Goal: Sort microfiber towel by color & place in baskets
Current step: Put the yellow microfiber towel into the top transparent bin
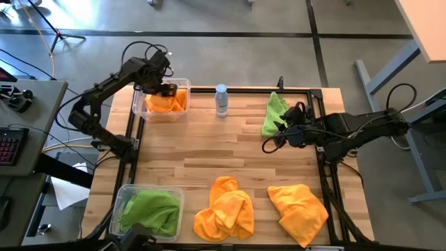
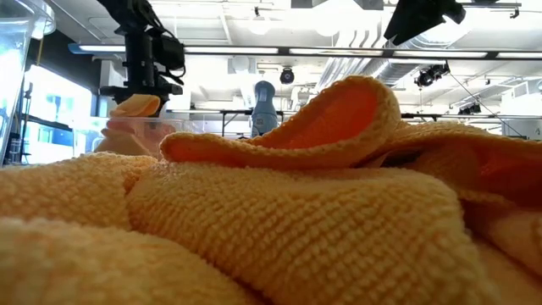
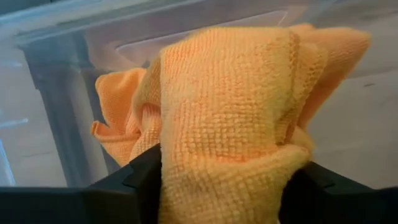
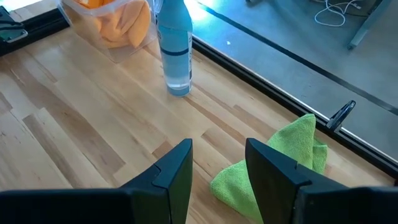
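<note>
A robotics lab or industrial test space, to judge by the wooden worktop edged with a black metal frame and flanked by two dark robot arms on a bare grey concrete floor. Overhead in the low view, exposed white ducting, strip lights and open ceiling rails. Beside the worktop, a desk with a keyboard, loose cables across the floor and the legs of a grey table.
</note>
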`<state>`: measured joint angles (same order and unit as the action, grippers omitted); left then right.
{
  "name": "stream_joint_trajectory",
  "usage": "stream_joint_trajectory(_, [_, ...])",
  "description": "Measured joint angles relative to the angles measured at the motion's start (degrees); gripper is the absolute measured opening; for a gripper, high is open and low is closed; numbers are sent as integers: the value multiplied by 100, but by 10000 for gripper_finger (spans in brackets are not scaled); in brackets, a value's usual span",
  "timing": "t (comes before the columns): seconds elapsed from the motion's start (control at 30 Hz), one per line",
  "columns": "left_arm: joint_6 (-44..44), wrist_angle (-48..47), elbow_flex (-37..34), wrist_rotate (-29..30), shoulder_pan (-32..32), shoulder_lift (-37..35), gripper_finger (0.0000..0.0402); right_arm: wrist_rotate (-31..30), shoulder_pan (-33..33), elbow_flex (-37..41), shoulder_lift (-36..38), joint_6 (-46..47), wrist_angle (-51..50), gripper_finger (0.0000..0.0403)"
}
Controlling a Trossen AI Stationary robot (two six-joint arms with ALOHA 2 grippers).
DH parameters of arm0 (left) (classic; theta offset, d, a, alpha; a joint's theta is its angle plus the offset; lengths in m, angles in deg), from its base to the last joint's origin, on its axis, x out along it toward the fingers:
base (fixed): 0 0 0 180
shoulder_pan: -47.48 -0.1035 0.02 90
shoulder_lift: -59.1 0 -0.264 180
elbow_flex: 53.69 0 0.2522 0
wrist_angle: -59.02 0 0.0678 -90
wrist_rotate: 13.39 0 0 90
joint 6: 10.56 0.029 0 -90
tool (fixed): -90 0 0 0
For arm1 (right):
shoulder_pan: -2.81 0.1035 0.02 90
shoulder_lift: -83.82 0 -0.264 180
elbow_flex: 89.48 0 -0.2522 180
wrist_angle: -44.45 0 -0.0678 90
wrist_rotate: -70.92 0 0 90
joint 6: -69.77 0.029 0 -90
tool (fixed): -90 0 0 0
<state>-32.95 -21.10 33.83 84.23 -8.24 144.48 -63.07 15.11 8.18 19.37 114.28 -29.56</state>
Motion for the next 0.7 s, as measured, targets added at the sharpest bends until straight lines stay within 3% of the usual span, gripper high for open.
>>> stream_joint_trajectory(0.2, [-146, 37, 57, -12, -1, 8, 240, 70, 0, 0, 0, -45, -59, 144])
stream_joint_trajectory(0.4, [-578, 31, 314, 232, 37, -510, 241, 184, 0, 0, 0, -151, -57, 144])
stream_joint_trajectory(0.53, [47, -3, 326, -258, 152, -820, 241, 182, 0, 0, 0, -151, -57, 144])
stream_joint_trajectory(0.63, [-546, -392, 323, 685, 150, -950, 241, 182, 0, 0, 0, -151, -57, 144])
stream_joint_trajectory(0.7, [-717, -499, 323, 517, 117, -1000, 241, 182, 0, 0, 0, -151, -57, 144])
